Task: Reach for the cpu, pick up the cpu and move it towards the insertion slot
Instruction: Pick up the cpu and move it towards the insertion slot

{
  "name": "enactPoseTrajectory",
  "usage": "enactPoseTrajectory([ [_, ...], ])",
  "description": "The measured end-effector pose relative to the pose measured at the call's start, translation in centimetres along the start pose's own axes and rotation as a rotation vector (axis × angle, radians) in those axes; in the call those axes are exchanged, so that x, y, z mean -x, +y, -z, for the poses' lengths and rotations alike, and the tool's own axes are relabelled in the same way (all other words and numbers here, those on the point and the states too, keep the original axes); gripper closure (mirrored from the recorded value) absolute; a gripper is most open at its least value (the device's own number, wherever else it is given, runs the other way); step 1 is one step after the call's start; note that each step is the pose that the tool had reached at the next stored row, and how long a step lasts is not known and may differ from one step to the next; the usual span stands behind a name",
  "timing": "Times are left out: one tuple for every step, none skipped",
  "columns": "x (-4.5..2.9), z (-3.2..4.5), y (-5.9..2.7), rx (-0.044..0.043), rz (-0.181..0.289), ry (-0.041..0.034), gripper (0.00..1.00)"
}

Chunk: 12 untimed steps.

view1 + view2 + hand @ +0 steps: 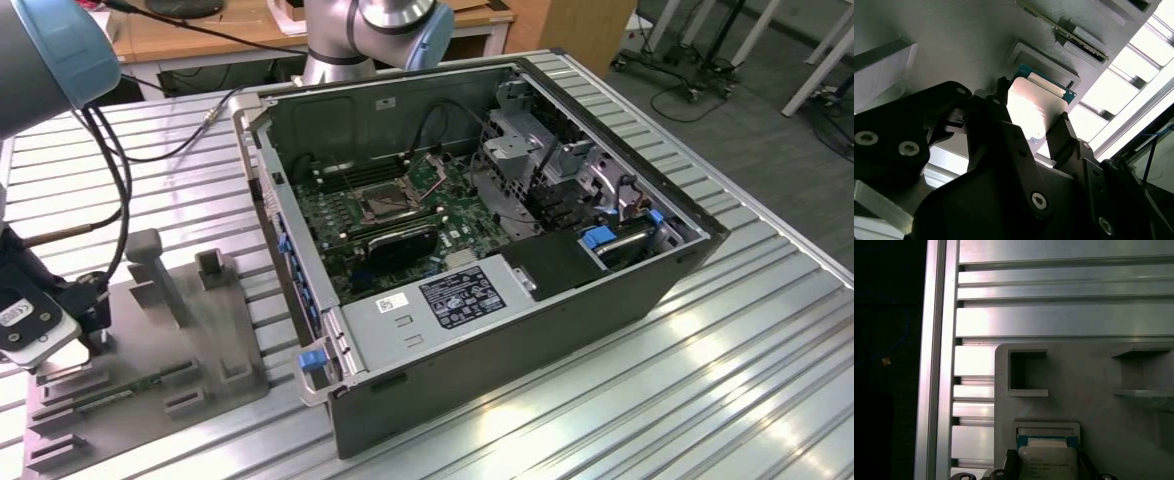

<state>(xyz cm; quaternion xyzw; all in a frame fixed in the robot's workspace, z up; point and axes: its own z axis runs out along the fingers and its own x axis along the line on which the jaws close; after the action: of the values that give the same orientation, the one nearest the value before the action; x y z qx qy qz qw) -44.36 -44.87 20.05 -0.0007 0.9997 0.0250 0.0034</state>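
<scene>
The cpu [1039, 107] is pinched by two opposite edges in the gripper [1032, 104], just over its nest on the grey fixture plate [174, 340], lower left in the exterior view. The insertion slot [383, 203] lies mid-frame inside the open computer case [534, 340]. So thin an edge hold could let the chip tilt, slip or clip the case wall.

Table [747, 340]: ribbed silvery metal slats running lengthwise, bright glare on some. Two things sit directly on it. Open dark computer case [561, 330] lies on its side mid-table, open side up. Grey fixture plate [174, 350] lies flat at the exterior view's left, just beside the case, near the table edge. Both wrist views show the plate [1094, 400] [954, 35] lying over the slats [1054, 320] [1124, 85].
</scene>
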Motion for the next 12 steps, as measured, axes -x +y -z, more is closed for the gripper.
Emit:
enactPoseTrajectory([
  [0.0, 0.0, 0.0, 0.0, 0.0, 0.0, 0.46],
  [0.0, 0.01, 0.0, -0.0001, 0.0, 0.0001, 0.46],
  [0.0, 0.01, 0.0, 0.0, 0.0, 0.0001, 0.46],
  [0.0, 0.03, 0.0, -0.0001, 0.0, 0.0001, 0.46],
  [-0.01, 0.08, 0.0, -0.0003, 0.0, 0.0004, 0.46],
  [-0.01, 0.15, 0.0, -0.0003, 0.0, 0.0005, 0.46],
  [0.0, 0.23, 0.0, -0.0003, 0.0, 0.0004, 0.46],
  [0.0, 0.32, 0.01, -0.0001, 0.0, 0.0001, 0.46],
  [0.0, 0.42, 0.02, -0.0002, 0.0, 0.0003, 0.46],
  [0.0, 0.53, 0.02, -0.0001, 0.0, 0.0003, 0.46],
  [0.0, 0.63, 0.03, -0.0001, 0.0, 0.0003, 0.46],
  [0.0, 0.7, 0.03, -0.0001, 0.0, 0.0003, 0.46],
])
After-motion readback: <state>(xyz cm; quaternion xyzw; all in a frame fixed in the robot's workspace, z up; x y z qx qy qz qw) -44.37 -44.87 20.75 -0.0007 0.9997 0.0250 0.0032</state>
